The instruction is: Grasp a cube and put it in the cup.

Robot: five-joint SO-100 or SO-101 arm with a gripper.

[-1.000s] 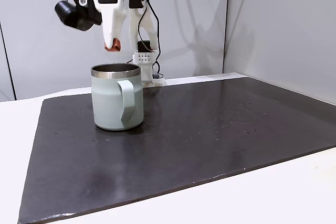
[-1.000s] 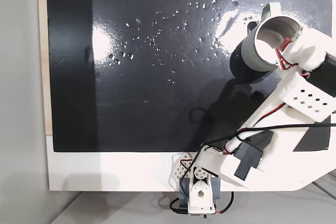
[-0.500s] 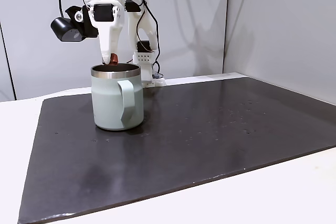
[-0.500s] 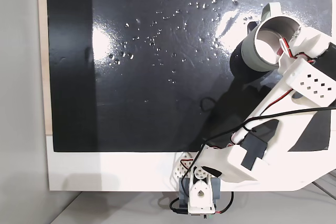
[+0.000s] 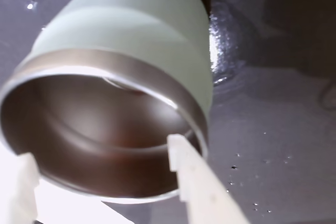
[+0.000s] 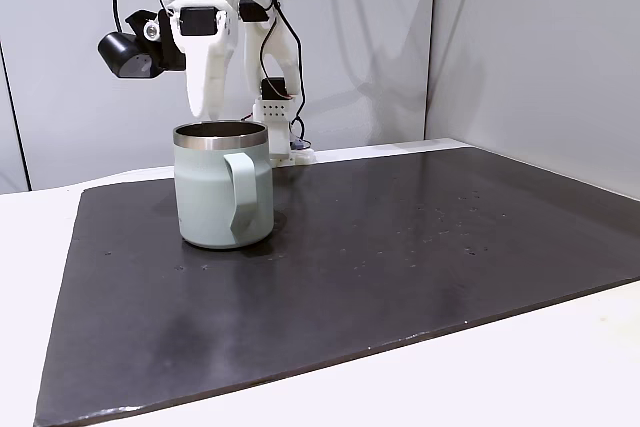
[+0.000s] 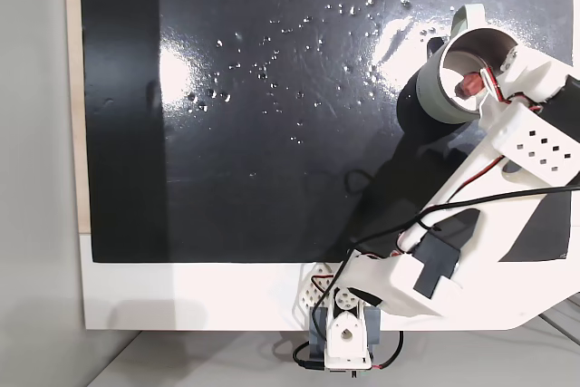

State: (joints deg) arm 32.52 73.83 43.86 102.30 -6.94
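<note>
1. Cube shows as a small reddish-brown block inside the cup in the fixed view from above, lying near the wall on the arm's side; whether it has reached the bottom cannot be told.
2. Gripper hangs just over the steel rim in the wrist view, its two pale fingers spread apart with nothing between them and the dark steel interior showing in the gap.
3. From the side fixed view, the gripper points down just above the cup, which stands upright on the dark mat with its handle turned toward the camera.
4. Judged by its looks, the block is light, rigid and matte, so it should not slip; its small size means the fingers would have to close squarely on two opposite flat faces.
5. The mug looks far heavier and stable, unlikely to tip from a light knock; its steel inside appears smooth.
6. No brand, label or readable writing shows on the mug, the block or the arm.
</note>
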